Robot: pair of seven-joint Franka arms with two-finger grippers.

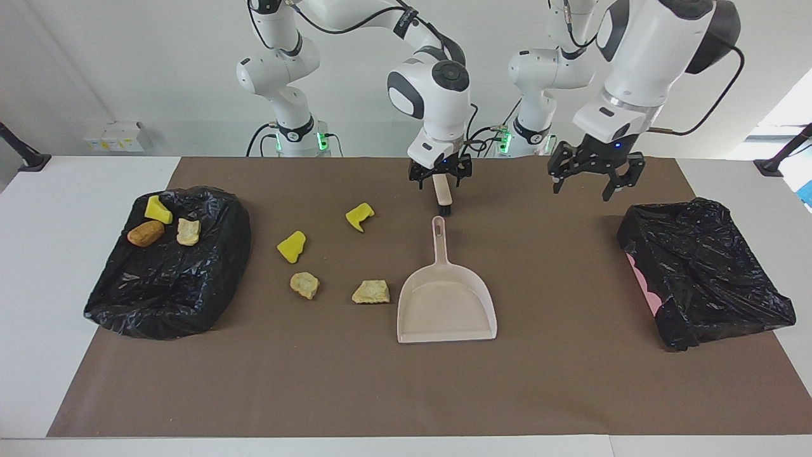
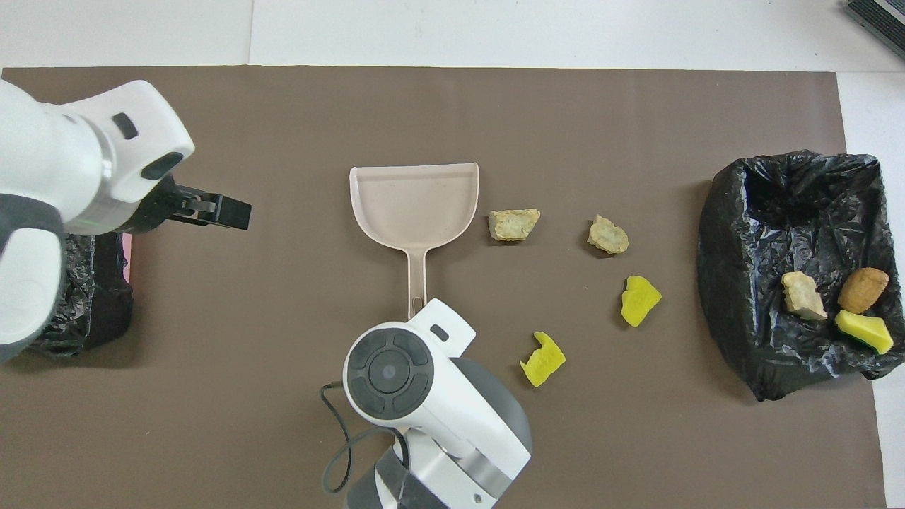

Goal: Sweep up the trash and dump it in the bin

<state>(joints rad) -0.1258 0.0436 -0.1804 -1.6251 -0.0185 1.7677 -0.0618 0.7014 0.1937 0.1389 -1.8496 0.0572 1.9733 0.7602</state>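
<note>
Brown paper point(image 1: 571, 393) covers the white surface point(image 1: 63, 254), with a dustpan point(image 1: 446, 308) lying flat at its middle. Four trash lumps point(image 1: 371, 292) sit beside the dustpan, toward the right arm's end; three more lie in a black-lined bin point(image 1: 171, 279) there. Another bin point(image 1: 704, 279) sits at the left arm's end. Right gripper point(image 1: 440, 178) hangs over a brush point(image 1: 442, 192) near the dustpan's handle, fingers apart. Left gripper point(image 1: 595, 179) hovers near that bin, fingers apart, empty.
</note>
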